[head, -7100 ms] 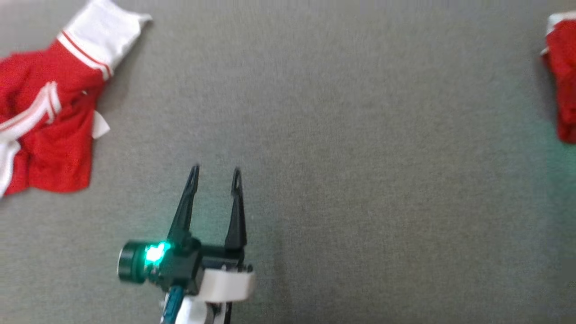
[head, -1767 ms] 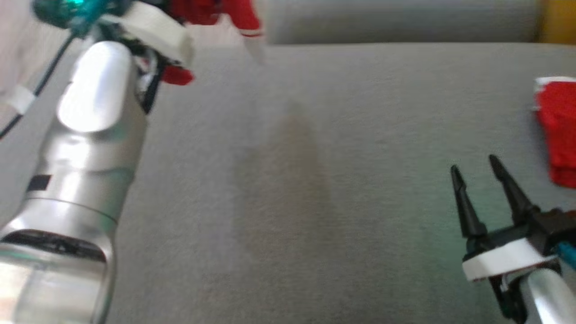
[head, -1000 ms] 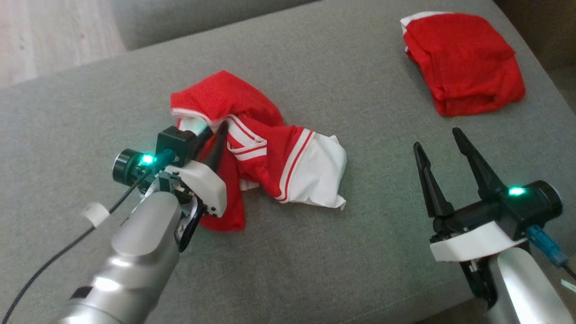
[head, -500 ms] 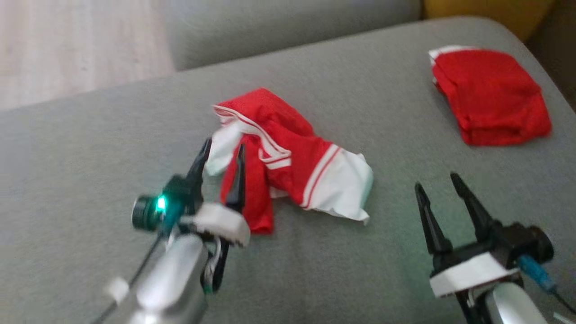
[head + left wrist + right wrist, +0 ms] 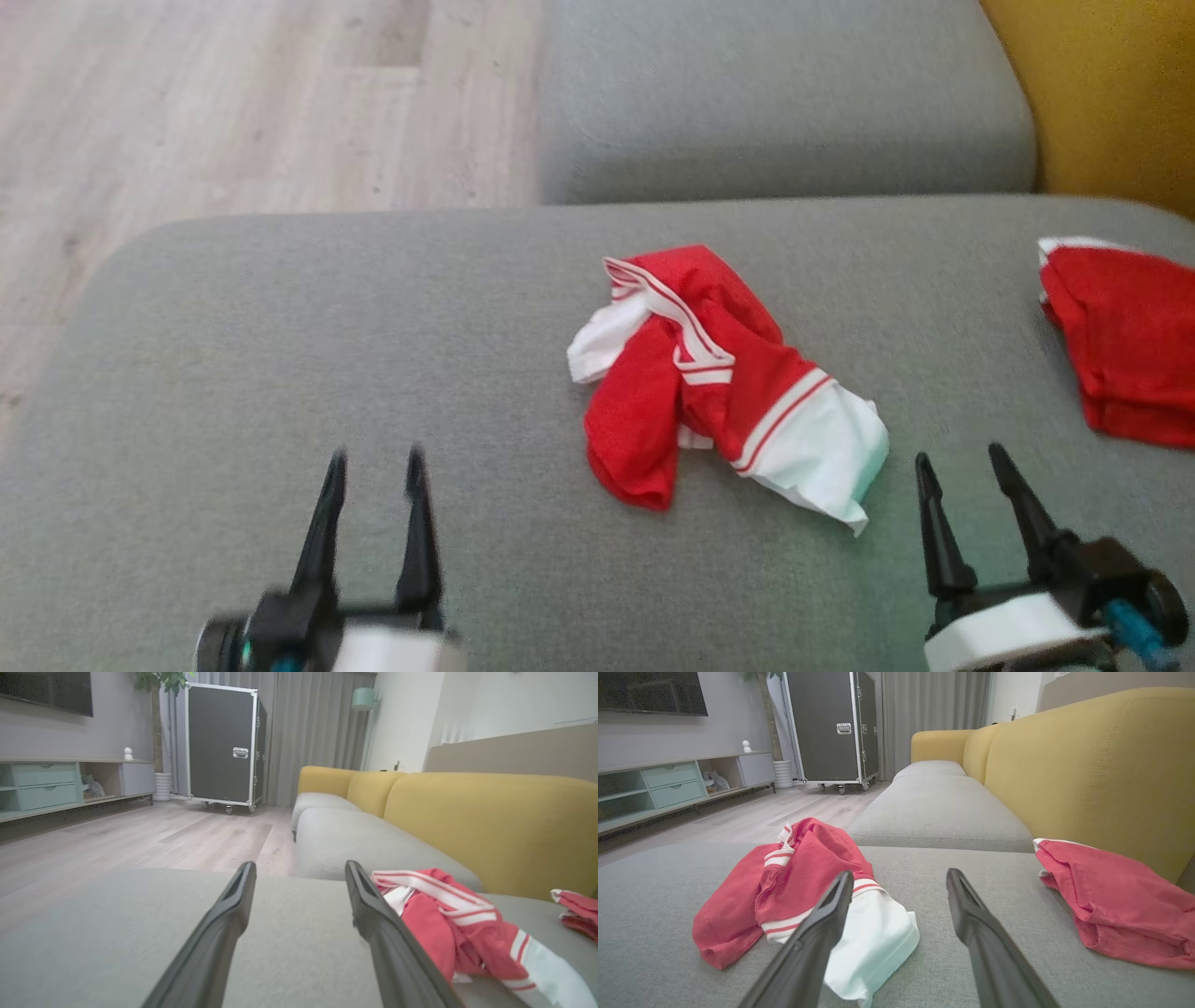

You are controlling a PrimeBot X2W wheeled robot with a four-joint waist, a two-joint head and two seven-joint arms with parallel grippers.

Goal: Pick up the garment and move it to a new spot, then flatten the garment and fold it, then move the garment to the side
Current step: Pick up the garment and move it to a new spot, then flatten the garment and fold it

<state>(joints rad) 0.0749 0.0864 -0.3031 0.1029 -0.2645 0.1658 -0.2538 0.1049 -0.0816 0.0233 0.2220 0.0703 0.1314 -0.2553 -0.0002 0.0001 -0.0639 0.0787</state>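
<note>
The garment (image 5: 719, 373) is a crumpled red piece with white panels and striped trim, lying in a heap near the middle of the grey sofa seat (image 5: 373, 308). In the left wrist view the garment (image 5: 458, 933) lies to the right of the fingers; in the right wrist view the garment (image 5: 803, 886) lies ahead and left. My left gripper (image 5: 373, 457) is open and empty at the lower left, well apart from the cloth. My right gripper (image 5: 962, 457) is open and empty, just right of the white end.
A second red garment (image 5: 1130, 345), folded, lies at the seat's right edge against the yellow backrest (image 5: 1102, 93). Another grey seat cushion (image 5: 784, 103) adjoins at the back. Wooden floor (image 5: 233, 112) lies beyond the left edge. A black wheeled case (image 5: 224, 746) stands far off.
My left gripper has opened, let go of the garment and drawn back to the lower left. The garment now rests on the seat. The head camera has shifted.
</note>
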